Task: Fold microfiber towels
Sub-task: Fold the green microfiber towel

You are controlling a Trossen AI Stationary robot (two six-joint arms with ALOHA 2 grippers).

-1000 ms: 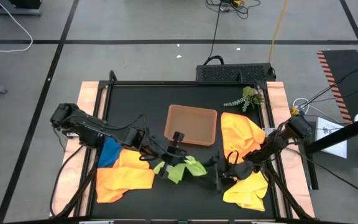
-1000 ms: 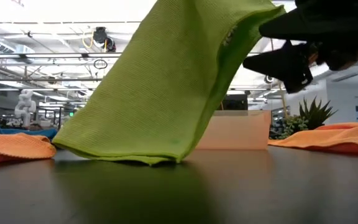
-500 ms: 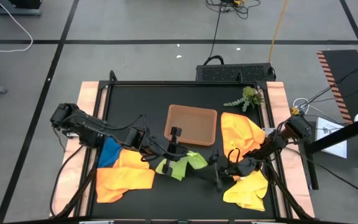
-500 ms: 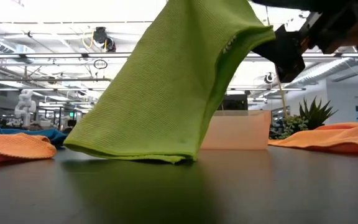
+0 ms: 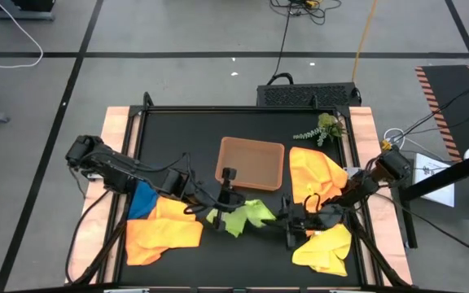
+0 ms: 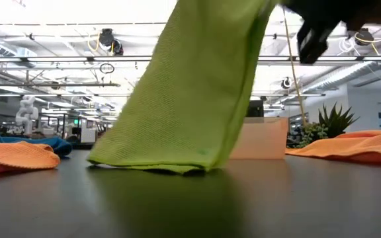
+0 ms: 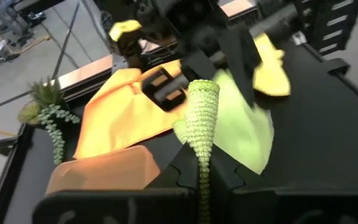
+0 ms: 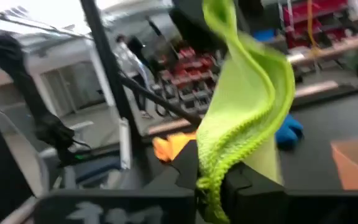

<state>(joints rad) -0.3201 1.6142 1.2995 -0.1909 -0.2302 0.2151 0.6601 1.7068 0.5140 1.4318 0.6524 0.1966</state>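
Lime green towel (image 5: 243, 216) being held up off the table (image 5: 177, 138) by both grippers, lower centre of the high view.

Left gripper (image 5: 228, 198) is being kept clamped on one bunched edge of the cloth, right gripper (image 5: 287, 220) pinched shut on the opposite edge; towel's lower hem is being dragged on the black surface in the low view. Orange towel (image 5: 163, 236) and blue towel (image 5: 142, 198) are lying lower left, another orange towel (image 5: 314, 175) and a yellow towel (image 5: 326, 249) at right, brown tray (image 5: 252, 163) at centre.
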